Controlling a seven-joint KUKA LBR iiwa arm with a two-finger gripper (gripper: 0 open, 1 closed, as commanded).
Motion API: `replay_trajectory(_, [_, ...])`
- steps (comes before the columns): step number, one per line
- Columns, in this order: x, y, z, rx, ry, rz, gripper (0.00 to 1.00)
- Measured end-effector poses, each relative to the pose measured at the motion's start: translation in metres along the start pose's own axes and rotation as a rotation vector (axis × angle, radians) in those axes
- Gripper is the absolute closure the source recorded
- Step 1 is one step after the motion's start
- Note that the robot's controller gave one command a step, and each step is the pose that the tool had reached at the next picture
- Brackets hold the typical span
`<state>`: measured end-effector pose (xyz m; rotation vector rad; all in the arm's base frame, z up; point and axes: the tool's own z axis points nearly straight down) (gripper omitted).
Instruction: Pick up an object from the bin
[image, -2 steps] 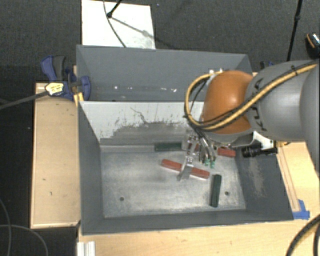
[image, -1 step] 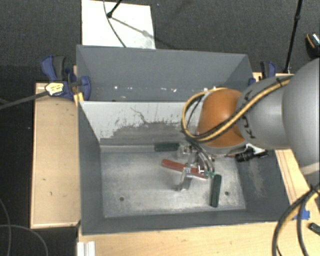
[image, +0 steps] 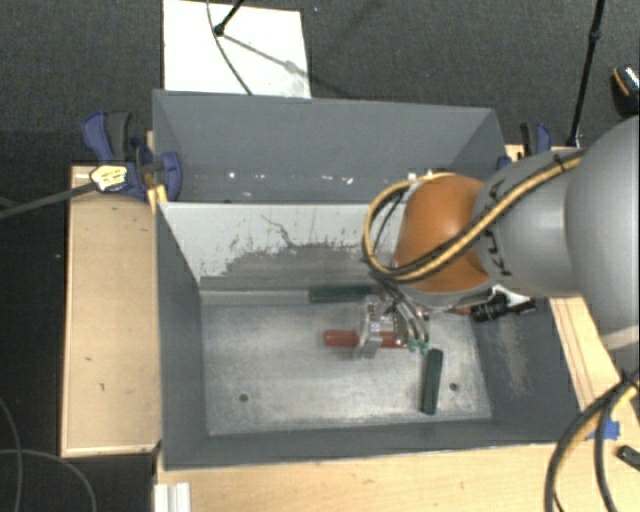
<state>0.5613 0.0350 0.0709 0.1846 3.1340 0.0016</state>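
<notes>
My gripper (image: 382, 328) is low over the middle of the bin floor, under the orange wrist cover. A small red cylindrical thing (image: 340, 340) lies on the floor, its right end reaching under the gripper; whether it is gripped I cannot tell. A dark green marker (image: 430, 381) lies almost upright in the view, just right of and below the gripper. Another dark green marker (image: 338, 294) lies along the foot of the back wall, a little up and left of the gripper.
A black object with a red end (image: 503, 309) lies at the right side of the bin, partly hidden by the arm. The arm and its cables cover the bin's upper right part. The left half of the floor is bare metal.
</notes>
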Motion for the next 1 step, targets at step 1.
replay_trajectory(1, [0.0137,-0.0025,-0.1794,0.000,-0.009,-0.151,1.00])
